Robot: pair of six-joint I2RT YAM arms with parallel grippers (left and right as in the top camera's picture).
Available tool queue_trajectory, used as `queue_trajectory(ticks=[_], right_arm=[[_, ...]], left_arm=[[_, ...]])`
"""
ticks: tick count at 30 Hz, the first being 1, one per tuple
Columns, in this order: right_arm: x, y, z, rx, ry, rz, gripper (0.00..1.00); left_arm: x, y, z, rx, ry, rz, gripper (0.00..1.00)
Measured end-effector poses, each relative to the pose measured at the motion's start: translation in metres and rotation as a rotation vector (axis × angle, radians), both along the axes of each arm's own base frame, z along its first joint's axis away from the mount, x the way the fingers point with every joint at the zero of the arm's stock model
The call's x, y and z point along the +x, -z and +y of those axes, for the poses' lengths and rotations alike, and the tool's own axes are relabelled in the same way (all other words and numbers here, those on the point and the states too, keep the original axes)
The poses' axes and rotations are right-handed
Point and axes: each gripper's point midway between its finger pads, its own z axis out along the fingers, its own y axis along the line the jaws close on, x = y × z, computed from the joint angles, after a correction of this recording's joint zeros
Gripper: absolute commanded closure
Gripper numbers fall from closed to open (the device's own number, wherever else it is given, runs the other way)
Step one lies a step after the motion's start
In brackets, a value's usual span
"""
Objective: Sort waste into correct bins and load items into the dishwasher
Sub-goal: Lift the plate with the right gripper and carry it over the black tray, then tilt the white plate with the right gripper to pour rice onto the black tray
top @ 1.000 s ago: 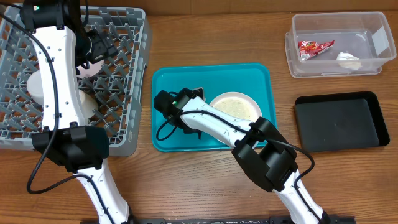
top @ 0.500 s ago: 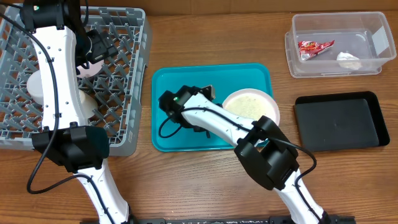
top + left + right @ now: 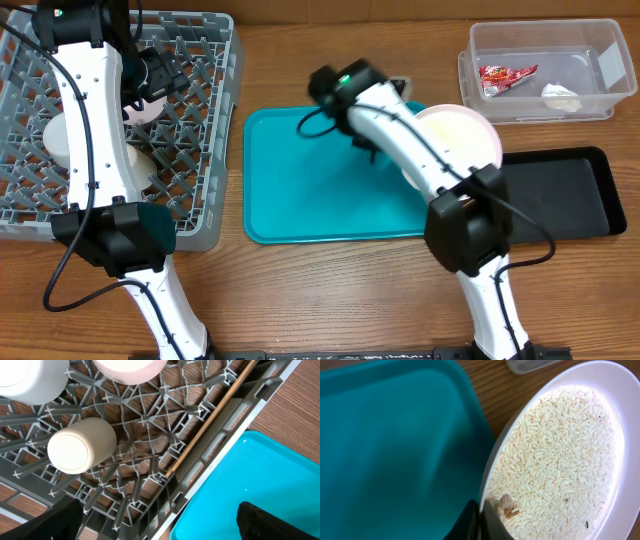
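My right gripper (image 3: pixel 405 102) is shut on the left rim of the large white plate (image 3: pixel 490 143). It holds the plate above the table between the teal tray (image 3: pixel 320 190) and the black tray (image 3: pixel 560 195). In the right wrist view the fingers (image 3: pixel 492 525) pinch the plate's rim (image 3: pixel 624 470), and pale rice (image 3: pixel 565 460) covers the plate. The clear tub (image 3: pixel 590 45) holds the red wrapper (image 3: pixel 505 77) and the white tissue (image 3: pixel 560 97). My left gripper (image 3: pixel 150 70) is open and empty over the grey dish rack (image 3: pixel 215 130).
In the rack lie a white cup on its side (image 3: pixel 80 450), two white bowls (image 3: pixel 30 380) (image 3: pixel 130 367) and a wooden chopstick (image 3: pixel 210 420). The teal tray's corner shows beside the rack (image 3: pixel 260 470). The right arm's links cross over the teal tray's right side.
My right gripper has lifted the plate of rice off the teal tray and carried it back and to the right, towards the black tray and the tub. The left arm has not moved.
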Motion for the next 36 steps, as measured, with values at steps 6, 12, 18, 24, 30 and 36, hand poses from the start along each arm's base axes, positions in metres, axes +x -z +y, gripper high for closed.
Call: queue_trajectory(ticks=[6, 12, 18, 24, 30, 36], right_arm=[[0.016, -0.004, -0.060, 0.061, 0.198, -0.013, 0.96], [0.024, 0.004, -0.128, 0.156, 0.413, -0.010, 0.96], [0.032, 0.012, -0.181, 0.299, 0.550, -0.026, 0.96], [0.042, 0.018, -0.208, 0.473, 0.599, -0.049, 0.96], [0.041, 0.019, -0.228, 0.622, 0.638, -0.053, 0.96], [0.037, 0.017, -0.245, 0.787, 0.672, -0.053, 0.96]], left_arm=[[0.000, 0.000, 0.000, 0.000, 0.000, 0.000, 0.00], [0.000, 0.000, 0.000, 0.000, 0.000, 0.000, 0.00], [0.000, 0.000, 0.000, 0.000, 0.000, 0.000, 0.00], [0.000, 0.000, 0.000, 0.000, 0.000, 0.000, 0.00], [0.000, 0.000, 0.000, 0.000, 0.000, 0.000, 0.00], [0.000, 0.000, 0.000, 0.000, 0.000, 0.000, 0.00]])
